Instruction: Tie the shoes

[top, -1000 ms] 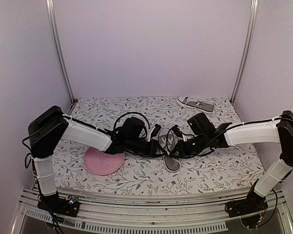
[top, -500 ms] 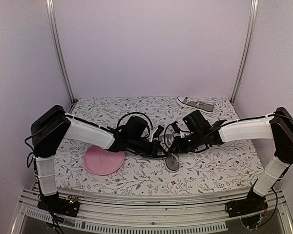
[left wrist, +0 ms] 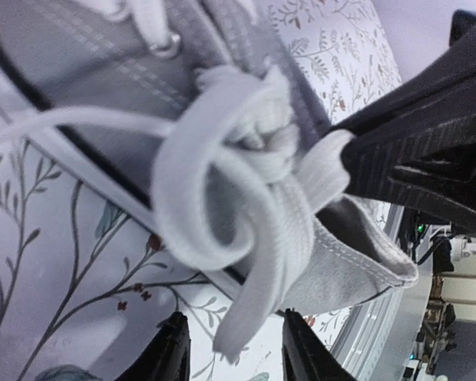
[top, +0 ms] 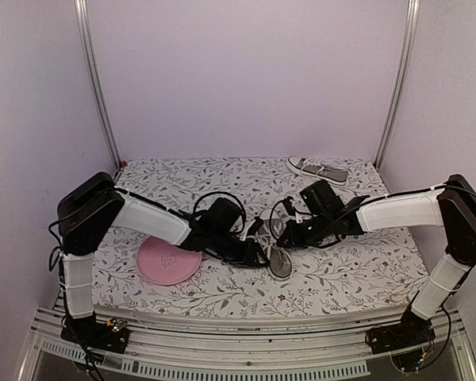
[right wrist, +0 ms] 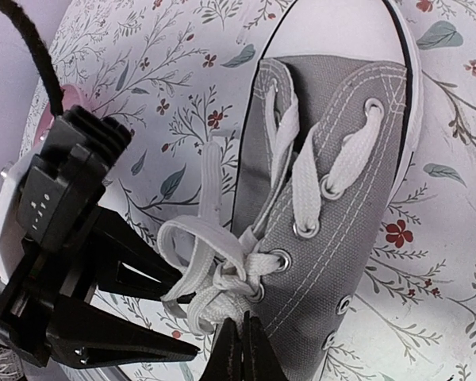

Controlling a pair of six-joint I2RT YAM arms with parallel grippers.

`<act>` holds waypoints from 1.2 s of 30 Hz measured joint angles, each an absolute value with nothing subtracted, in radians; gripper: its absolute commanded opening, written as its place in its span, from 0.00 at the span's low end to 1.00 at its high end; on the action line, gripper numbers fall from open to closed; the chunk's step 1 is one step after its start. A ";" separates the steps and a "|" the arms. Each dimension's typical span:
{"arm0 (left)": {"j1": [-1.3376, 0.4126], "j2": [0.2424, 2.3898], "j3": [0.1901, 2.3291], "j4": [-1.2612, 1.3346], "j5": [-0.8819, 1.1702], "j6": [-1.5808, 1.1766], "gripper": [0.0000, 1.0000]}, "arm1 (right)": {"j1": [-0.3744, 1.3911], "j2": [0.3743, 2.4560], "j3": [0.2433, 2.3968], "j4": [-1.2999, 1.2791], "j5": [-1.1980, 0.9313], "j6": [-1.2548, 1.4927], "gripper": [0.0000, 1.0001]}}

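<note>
**Mia:** Count the things for me.

**Ben:** One near shoe point(top: 278, 260) and one far shoe point(top: 319, 170), so that makes two. They are grey with white edges. There is one pink plate point(top: 168, 262) and one table point(top: 365, 278) with a leafy cloth. There are two grippers.

**Mia:** Where is the near shoe?

**Ben:** It lies in the middle of the table, right of the plate. The far shoe is well apart from it, at the far right edge by the wall.

**Mia:** And where are the grippers?

**Ben:** The left gripper point(top: 259, 254) is just beside the near shoe, on its left. The right gripper point(top: 284, 238) reaches in from the right. The shoe sits between them, and their tips almost meet over it.

**Mia:** What is the right gripper doing?

**Ben:** It is squeezed tight. It pinches the white lace point(right wrist: 214, 262) right at the knot.

**Mia:** And the left one?

**Ben:** It is partly open. Its two black fingers point(left wrist: 173, 353) stand apart. A loose end of the lace hangs down between them, but they are not squeezing it.

**Mia:** How does the lace look?

**Ben:** It is bunched in a knot with a loop sticking out to the left of the shoe.
</note>
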State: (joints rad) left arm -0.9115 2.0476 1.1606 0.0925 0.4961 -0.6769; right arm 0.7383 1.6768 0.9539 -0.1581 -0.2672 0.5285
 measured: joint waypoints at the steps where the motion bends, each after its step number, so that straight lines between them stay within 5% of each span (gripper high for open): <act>1: -0.911 2.039 1.151 0.085 0.483 -0.677 0.43 | 0.738 1.677 0.952 -0.157 -0.268 0.529 0.02; 10: -0.863 1.859 1.055 0.093 0.377 -0.679 0.54 | 0.738 1.678 0.944 -0.149 -0.271 0.529 0.02; 29: -0.812 2.016 1.119 0.277 0.439 -0.767 0.42 | 0.738 1.678 0.927 -0.111 -0.295 0.529 0.02; 36: -0.812 2.037 1.144 0.299 0.451 -0.781 0.22 | 0.738 1.678 0.920 -0.103 -0.302 0.532 0.02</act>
State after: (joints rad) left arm -0.8124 2.0373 1.1439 0.2989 0.4515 -0.7811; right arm 0.7383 1.6775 0.9203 -0.1028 -0.3016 0.5316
